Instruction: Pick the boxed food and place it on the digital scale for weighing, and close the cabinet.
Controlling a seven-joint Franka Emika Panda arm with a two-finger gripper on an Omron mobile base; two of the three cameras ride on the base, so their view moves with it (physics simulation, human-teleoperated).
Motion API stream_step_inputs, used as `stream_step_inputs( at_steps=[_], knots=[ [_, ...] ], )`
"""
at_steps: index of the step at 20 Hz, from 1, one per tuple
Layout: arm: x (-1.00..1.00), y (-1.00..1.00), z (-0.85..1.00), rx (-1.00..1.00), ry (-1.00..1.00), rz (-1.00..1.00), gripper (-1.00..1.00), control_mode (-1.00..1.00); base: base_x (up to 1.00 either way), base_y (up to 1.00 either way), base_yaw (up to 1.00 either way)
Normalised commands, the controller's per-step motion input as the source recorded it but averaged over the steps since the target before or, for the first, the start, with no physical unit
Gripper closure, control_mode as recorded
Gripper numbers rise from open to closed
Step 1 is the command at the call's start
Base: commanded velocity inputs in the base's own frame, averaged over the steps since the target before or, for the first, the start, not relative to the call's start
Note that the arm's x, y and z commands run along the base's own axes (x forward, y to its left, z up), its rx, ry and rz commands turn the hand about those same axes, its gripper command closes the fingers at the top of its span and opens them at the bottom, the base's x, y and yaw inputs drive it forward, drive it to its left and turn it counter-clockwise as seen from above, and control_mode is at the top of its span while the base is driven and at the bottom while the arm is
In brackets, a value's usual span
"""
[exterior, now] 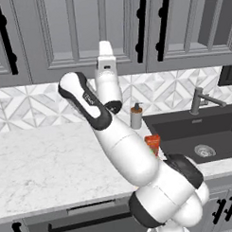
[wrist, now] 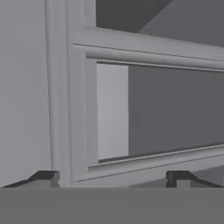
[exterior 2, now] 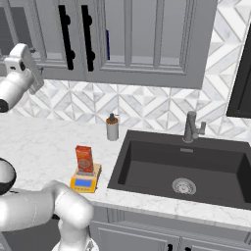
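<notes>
Facing a panelled door of the cabinet [wrist: 131, 109] at close range, the tool [wrist: 112, 177] has its two dark fingertips [wrist: 43, 177] set wide apart, released, with nothing held between them. Whether the tips touch the door face cannot be told. In the left base view the white hand rises in front of the lower edge of the cabinet [exterior: 77, 34], between two black vertical bar handles [exterior: 141, 24].

The cabinet is matte grey with raised rectangular frames around see-through glass panes. In the right base view the doors in view are shut, and a narrow dark blue edge shows through the glass of one.

The boxed food [exterior 2: 84, 159], a small upright orange-red carton with a pale picture on its front, stands on the digital scale [exterior 2: 86, 179]. The scale is flat, tan-topped, with a yellow-orange front and a blue display. It rests on the white marbled counter [exterior 2: 39, 147], just beside the left rim of the dark rectangular sink [exterior 2: 196, 166].

A small grey soap dispenser [exterior 2: 112, 127] stands upright near the back wall, which is tiled in a grey-white diamond pattern. A grey faucet [exterior 2: 192, 126] stands behind the sink.
</notes>
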Motion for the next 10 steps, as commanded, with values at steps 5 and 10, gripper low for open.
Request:
stream_step_inputs(
  at_steps=[5, 10],
  knots=[
    [0.99, -0.73, 0.00, 0.02, 0.10, 0.00, -1.00, -1.00, 0.00, 0.00, 0.00],
    [1.00, -0.52, -0.16, 0.00, 0.01, 0.00, -1.00, -1.00, 0.00, 0.00, 0.00]
  ],
)
